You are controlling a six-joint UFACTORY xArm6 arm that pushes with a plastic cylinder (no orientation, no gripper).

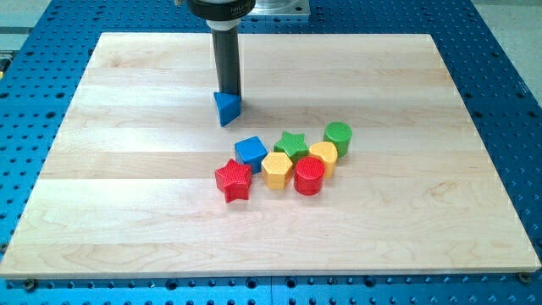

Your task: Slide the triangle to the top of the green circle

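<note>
The blue triangle (226,108) lies on the wooden board (127,169), above and left of the block cluster. My tip (228,93) touches the triangle's top edge, right behind it. The green circle (338,135) stands at the right end of the cluster, well to the triangle's right and slightly lower.
The cluster holds a blue cube (251,152), a green star (292,143), a yellow heart (323,156), a yellow hexagon (277,169), a red cylinder (309,175) and a red star (233,180). Blue perforated table (34,102) surrounds the board.
</note>
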